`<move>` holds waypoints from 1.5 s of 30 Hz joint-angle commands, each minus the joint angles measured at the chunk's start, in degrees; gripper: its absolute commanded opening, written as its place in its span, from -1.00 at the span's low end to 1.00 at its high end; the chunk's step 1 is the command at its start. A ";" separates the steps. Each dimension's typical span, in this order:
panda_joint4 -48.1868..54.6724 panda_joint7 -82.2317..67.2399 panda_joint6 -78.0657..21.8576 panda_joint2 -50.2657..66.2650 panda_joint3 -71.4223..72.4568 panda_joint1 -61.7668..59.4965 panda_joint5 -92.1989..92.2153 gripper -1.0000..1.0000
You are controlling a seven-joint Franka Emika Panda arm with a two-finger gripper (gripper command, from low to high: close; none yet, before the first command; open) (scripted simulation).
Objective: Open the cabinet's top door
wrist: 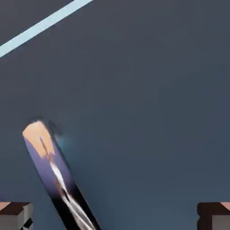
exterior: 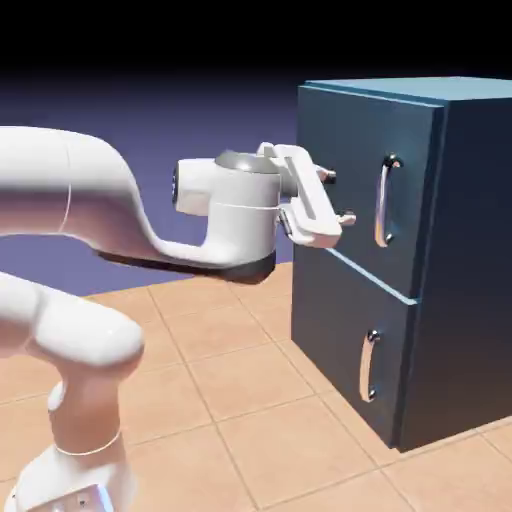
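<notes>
The arm reaches out toward the cabinet (exterior: pixel 400 260). The gripper (exterior: pixel 336 198) is up high, level with the top door (exterior: pixel 365 185). Its two fingers are spread wide apart and hold nothing. They point at the door and are near it, but they do not touch it yet.

The handle (exterior: pixel 384 201) is a long silver bar standing up on the door. In the exterior view it is just past the fingers, farther along the door. In the hand view the fingertips (wrist: pixel 15 214) show as two small blocks at the bottom corners. The handle (wrist: pixel 56 177) is between them, but much closer to the left one. It also leans across that view, so the hand looks twisted next to the bar. The door looks shut. There is a lower door (exterior: pixel 350 355) with a small handle too, well below the fingers.

What could go wrong? I think the bar is too far to one side. If the fingers go straight in, the left one may bump the bar and not go around it. If they close while the hand is still twisted, they may grab only a bit of the bar and slip off when the arm pulls. If the hand pushes too far, the fingers will hit the flat door. The hand also has to stay high, or it will end up at the wrong door.

I see no words, labels or brand names anywhere.
</notes>
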 commanded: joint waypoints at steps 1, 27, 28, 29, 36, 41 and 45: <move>0.24 -0.88 -0.18 -0.38 -0.81 0.68 -2.50 0.00; -5.68 -12.29 -13.28 -2.63 2.92 -1.95 -10.71 -1.00; -7.34 -13.13 -14.32 -3.52 4.99 -3.82 -8.50 -1.00; -8.95 -13.99 -15.34 -4.47 7.07 -5.59 -6.22 -1.00; -18.44 -20.35 -22.29 -12.22 21.17 -14.43 10.99 -1.00; -22.97 -24.67 -27.38 -17.60 30.44 -16.79 23.45 -1.00; -25.42 -27.69 -32.11 -21.22 37.89 -16.71 33.41 -1.00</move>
